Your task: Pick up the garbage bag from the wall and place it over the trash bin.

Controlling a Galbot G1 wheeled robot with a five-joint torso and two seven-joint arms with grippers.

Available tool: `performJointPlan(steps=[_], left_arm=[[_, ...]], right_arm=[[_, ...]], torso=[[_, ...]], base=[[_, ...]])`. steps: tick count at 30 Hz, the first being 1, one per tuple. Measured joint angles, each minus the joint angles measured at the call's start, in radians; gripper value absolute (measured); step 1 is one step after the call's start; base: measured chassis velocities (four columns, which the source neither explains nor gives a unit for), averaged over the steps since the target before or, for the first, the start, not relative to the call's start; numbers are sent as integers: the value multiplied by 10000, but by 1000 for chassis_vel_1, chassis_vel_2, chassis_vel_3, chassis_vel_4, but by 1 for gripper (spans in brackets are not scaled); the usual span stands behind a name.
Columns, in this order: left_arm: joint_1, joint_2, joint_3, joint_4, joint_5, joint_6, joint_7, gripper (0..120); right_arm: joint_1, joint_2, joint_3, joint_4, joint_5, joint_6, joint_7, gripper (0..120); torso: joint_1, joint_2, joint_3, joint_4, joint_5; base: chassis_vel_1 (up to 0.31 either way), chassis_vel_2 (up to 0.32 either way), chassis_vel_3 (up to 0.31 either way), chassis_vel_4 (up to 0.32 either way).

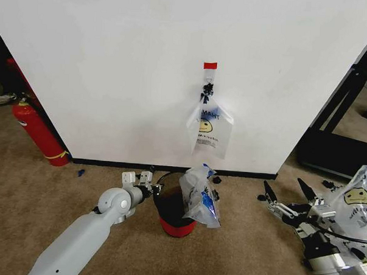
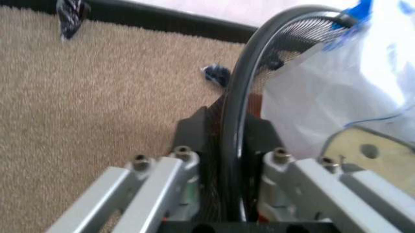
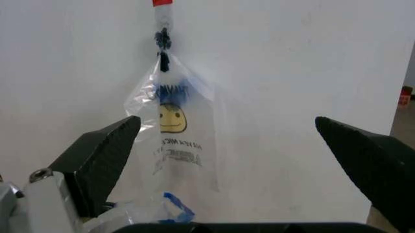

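The floor is covered by a beige short-pile carpet, seen from the head view as one unbroken stretch to the base of a large white panel. A black strip is run along the panel's foot where it meets the carpet. A red fire extinguisher is stood on the carpet against the panel's left edge, with darker clutter behind it. At the panel's right edge a black metal frame is set, with a dark base resting on the carpet. Small dark scraps are scattered on the carpet near the strip. Even, shadowless light is cast across the panel.
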Motion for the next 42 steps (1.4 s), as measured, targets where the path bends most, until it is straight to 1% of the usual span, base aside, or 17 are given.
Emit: performJointPlan(steps=[3, 7, 9, 12, 15, 17, 18, 22, 25, 27, 30, 31, 32, 35, 37, 39, 42], left_arm=[[26, 78, -78, -180, 6, 14, 45, 25], [29, 330, -229, -551, 5, 176, 39, 45], [37, 376, -267, -634, 5, 191, 34, 49], [168, 606, -468, -1164, 8, 213, -14, 62], [364, 1040, -702, -2256, 260, 48, -340, 75], [369, 1089, -703, -2400, 323, -15, -415, 77], [350, 1234, -667, -2783, 478, -180, -604, 84], [-364, 1500, 148, -4141, 557, -105, -1301, 97], [-812, 1477, 668, -4477, 419, 42, -1623, 99], [-1823, 1402, 1913, -4707, -2, 226, -2207, 100], [-3078, 1269, 3605, -4597, -705, 432, -2837, 100], [-3078, 1269, 3605, -4597, -705, 432, -2837, 100], [-3730, 1084, 4384, -4417, -1034, 581, -3225, 100], [-4821, 532, 5438, -3978, -1600, 914, -4038, 100], [-5328, 38, 5889, -3676, -1987, 1164, -4717, 100], [-5430, -81, 5976, -3591, -2059, 1240, -4874, 100], [-5940, -751, 6386, -2900, -2475, 1666, -5780, 100]], right_arm=[[6, 0, -15, -3, 2, 0, 0, 100], [73, -7, -109, -36, 3, -12, 0, 100], [80, -17, -116, -36, 6, -17, 0, 100], [77, -59, -114, -35, 41, -25, 7, 100], [64, -99, -63, -66, 3, -97, 225, 100], [63, -108, -54, -78, -67, -142, 334, 100], [73, -125, -39, -108, -300, -347, 702, 100], [244, -172, -15, -216, -749, -1437, 2208, 100], [321, -178, 9, -217, -762, -1797, 2682, 100], [405, -176, 52, -210, -841, -2215, 3272, 100], [431, -126, 61, -173, -1069, -2393, 3525, 100], [431, -126, 61, -173, -1069, -2393, 3525, 100], [436, -84, 45, -131, -1217, -2447, 3563, 100], [489, -8, -17, -103, -1500, -2473, 3575, 100], [549, 25, -58, -193, -1695, -2274, 3444, 100], [563, 35, -69, -223, -1757, -2203, 3386, 100], [586, 58, -111, -244, -1851, -2035, 3225, 100]], torso=[[0, 0, 0, 0, 4], [0, 0, 0, 0, 3], [0, 0, 0, 0, 3], [0, 0, 0, 0, 3], [0, 0, 0, 3, 4], [0, 0, 0, 2, 4], [0, 1, -1, 2, 4], [0, 0, -1, 1, 8], [0, 0, 0, 0, 7], [0, 1, -1, 1, 7], [0, 0, 0, -2, 7], [0, 0, 0, -2, 7], [0, 0, 0, -2, 7], [1, 0, 0, -1, 6], [1, 0, 0, -1, 7], [1, 0, 0, -2, 7], [1, 0, 0, 0, 5]], base=[[0, 0, 0, 0], [0, 0, 0, 0], [0, 0, 0, 0], [0, 0, 0, 0], [0, 0, 0, 0], [0, 0, 0, 0], [0, 0, 0, 0], [0, 0, 0, 0], [0, 0, 0, 0], [0, 0, 0, 0], [0, 0, 0, 0], [0, 0, 0, 0], [0, 0, 0, 0], [0, 0, 0, 0], [0, 0, 0, 0], [0, 0, 0, 0], [0, 0, 0, 0]])
